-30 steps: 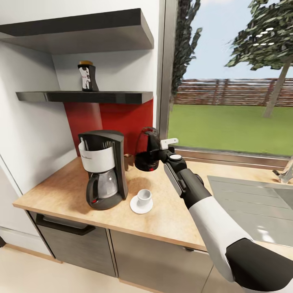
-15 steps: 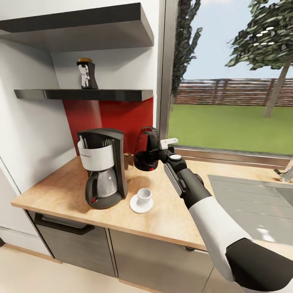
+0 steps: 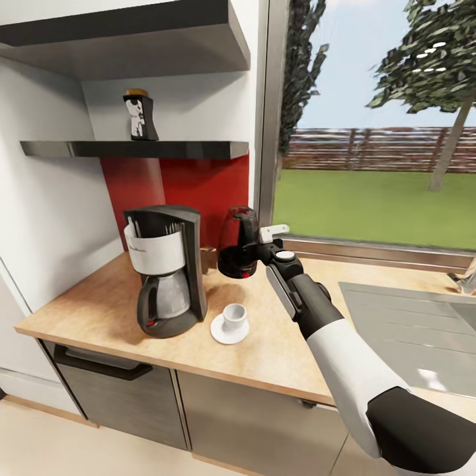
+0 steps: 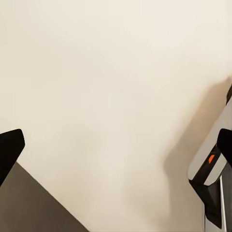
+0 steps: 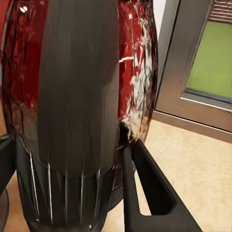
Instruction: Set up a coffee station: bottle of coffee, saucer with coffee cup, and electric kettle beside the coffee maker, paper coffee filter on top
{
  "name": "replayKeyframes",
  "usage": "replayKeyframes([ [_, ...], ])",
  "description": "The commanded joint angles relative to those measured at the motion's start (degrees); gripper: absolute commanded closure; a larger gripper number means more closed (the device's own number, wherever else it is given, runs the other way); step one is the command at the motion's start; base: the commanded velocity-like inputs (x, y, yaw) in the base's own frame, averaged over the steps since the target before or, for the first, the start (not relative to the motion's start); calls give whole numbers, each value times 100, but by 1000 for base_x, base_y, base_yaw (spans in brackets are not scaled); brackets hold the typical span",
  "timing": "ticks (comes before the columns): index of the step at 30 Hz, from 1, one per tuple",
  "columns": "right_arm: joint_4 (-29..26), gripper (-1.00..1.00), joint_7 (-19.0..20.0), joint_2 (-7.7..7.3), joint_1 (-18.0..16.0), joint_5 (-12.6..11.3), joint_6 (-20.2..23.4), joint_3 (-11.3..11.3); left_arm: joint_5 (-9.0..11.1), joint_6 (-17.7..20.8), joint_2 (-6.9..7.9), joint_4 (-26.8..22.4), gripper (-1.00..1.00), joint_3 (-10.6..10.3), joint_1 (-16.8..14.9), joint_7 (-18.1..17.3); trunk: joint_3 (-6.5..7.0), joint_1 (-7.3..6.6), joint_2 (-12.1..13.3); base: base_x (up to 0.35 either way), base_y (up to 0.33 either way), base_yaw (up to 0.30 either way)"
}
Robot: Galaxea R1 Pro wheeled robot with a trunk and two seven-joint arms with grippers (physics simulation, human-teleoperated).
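With our right gripper point(image 3: 254, 248) clamping the dome-shaped dark glass electric kettle point(image 3: 238, 242) by its handle, we should keep it upright.

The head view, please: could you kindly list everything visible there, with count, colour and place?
Tall black-and-white drip coffee maker: one, on the tan wood-grain countertop, left.
Dome-shaped dark glass electric kettle: one, behind, by the window.
Small white cup: one, on the round white saucer.
Dark squarish coffee bottle, gold cap: one, on the glossy black shelf.
Steel sink: one, right.
Right end effector: black, at the kettle's handle.
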Motion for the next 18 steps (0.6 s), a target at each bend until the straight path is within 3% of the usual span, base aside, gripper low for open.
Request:
replayKeyframes([
  [1, -8, 100, -56, 0, -7, -42, 23, 14, 29, -5, 0, -9, -100, 5, 5, -21, -25, 24, -48, 0, 0, 0],
  [18, 0, 100, -59, 0, -7, -44, 32, 14, 29, 3, 0, -9, -100, -2, 5, -21, -330, 397, -730, 0, 0, 0],
])
